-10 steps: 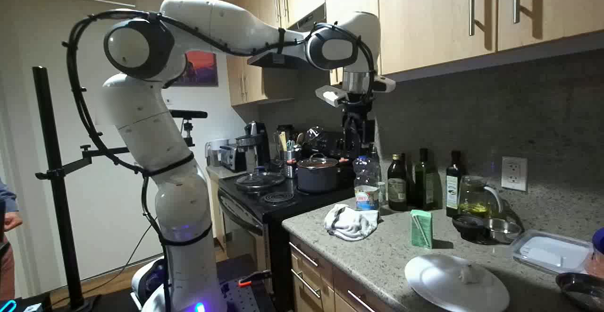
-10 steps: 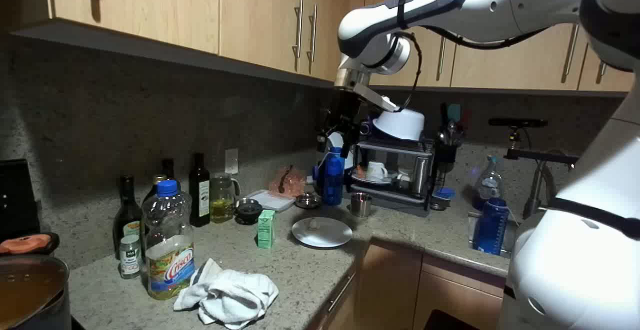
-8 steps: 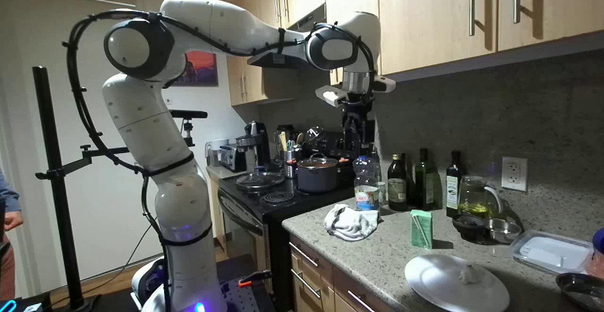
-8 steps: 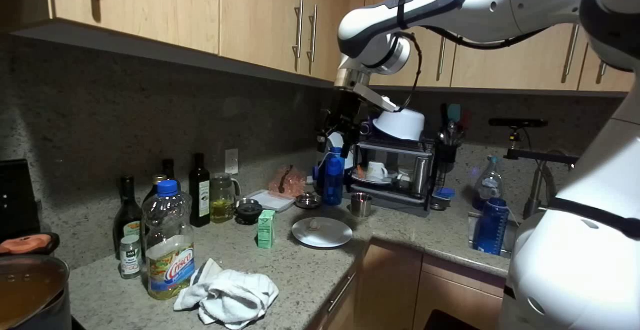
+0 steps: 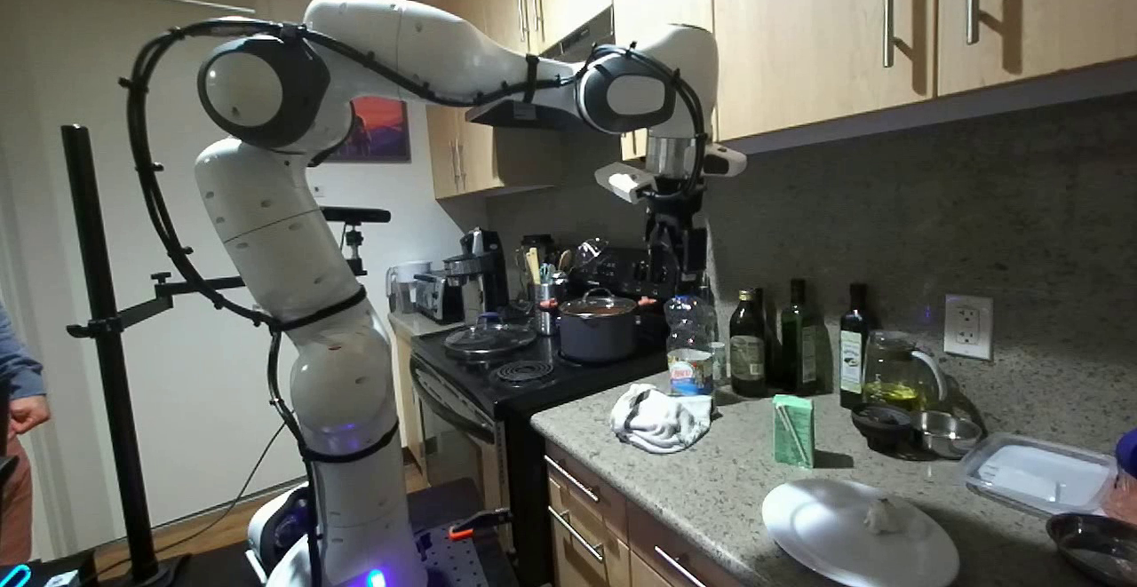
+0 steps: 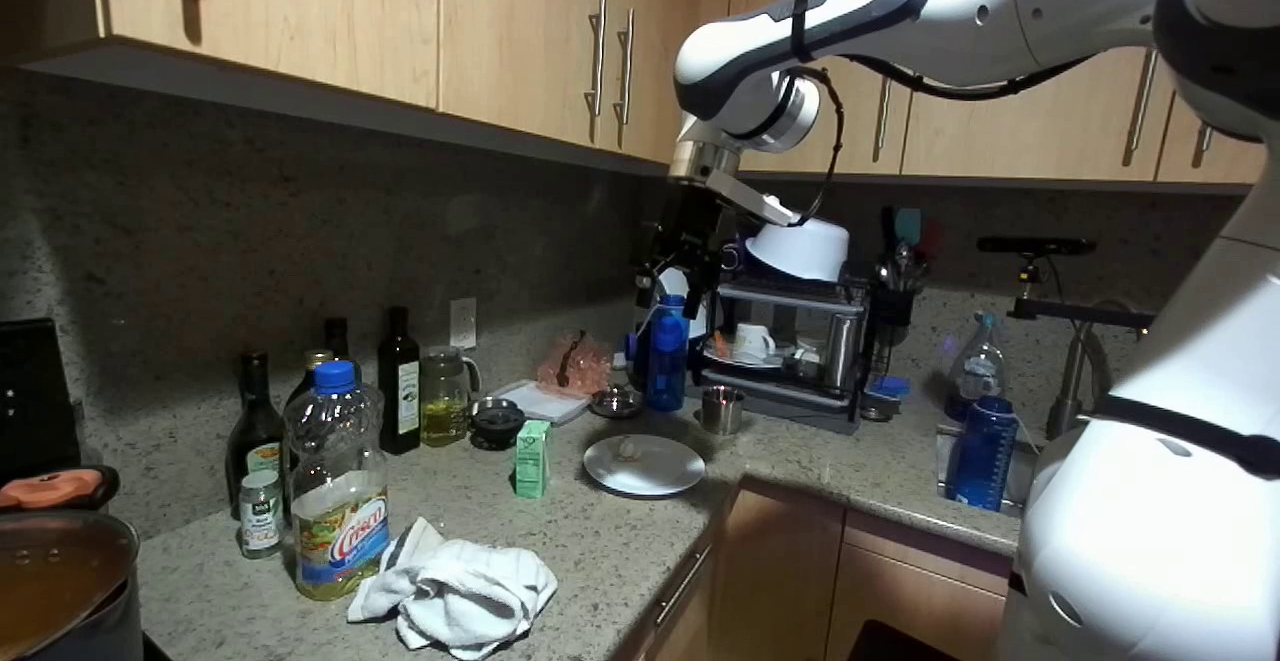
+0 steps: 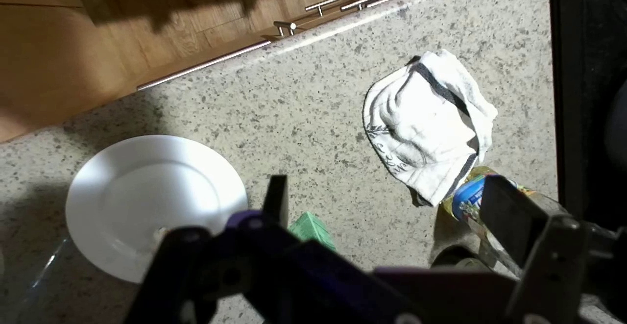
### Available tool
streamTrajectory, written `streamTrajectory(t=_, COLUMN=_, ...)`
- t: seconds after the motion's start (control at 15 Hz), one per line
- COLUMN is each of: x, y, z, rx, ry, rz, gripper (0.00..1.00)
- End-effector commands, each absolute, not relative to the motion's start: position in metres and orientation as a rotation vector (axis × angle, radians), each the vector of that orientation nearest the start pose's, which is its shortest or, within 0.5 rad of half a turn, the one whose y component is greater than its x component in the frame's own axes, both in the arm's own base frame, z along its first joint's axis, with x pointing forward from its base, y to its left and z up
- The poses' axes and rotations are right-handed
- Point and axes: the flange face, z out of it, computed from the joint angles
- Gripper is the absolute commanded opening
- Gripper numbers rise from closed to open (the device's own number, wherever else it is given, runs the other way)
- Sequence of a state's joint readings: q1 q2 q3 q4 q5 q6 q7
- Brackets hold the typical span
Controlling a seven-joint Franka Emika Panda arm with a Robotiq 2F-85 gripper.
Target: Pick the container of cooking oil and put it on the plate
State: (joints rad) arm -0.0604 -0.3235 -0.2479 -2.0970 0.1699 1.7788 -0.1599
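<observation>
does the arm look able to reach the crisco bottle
Probably yes: the gripper is open and the Crisco bottle stands with its blue cap unobstructed; the towel beside its base might hinder a low grip.

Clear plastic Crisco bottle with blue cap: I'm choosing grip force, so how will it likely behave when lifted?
The clear plastic Crisco bottle would probably dent under a hard squeeze; its transparent walls look thin. Its top looks empty, with yellow oil showing low, so weight likely sits near the base and may slosh.
</observation>
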Motion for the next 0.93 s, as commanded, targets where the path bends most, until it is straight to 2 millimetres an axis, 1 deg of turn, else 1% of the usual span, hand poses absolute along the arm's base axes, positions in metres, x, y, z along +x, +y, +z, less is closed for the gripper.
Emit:
streamTrajectory(t=0.0, x=0.452, y=-0.145, z=0.547, rx=-2.885, ry=0.269, rz=-0.058, gripper=1.00)
streamTrajectory(t=0.07, x=0.454, y=-0.143, z=0.547, rx=-2.891, ry=0.261, rz=-0.050, gripper=1.00)
streamTrajectory(t=0.2, x=0.456, y=-0.131, z=0.549, rx=-2.911, ry=0.205, rz=-0.028, gripper=1.00)
streamTrajectory(t=0.33, x=0.459, y=-0.112, z=0.555, rx=-2.952, ry=0.113, rz=-0.014, gripper=1.00)
streamTrajectory(t=0.6, x=0.466, y=-0.073, z=0.574, rx=-3.021, ry=-0.049, rz=-0.015, gripper=1.00)
streamTrajectory(t=0.73, x=0.470, y=-0.058, z=0.584, rx=-3.007, ry=-0.124, rz=-0.033, gripper=1.00)
streamTrajectory(t=0.87, x=0.474, y=-0.043, z=0.594, rx=-2.978, ry=-0.240, rz=-0.065, gripper=1.00)
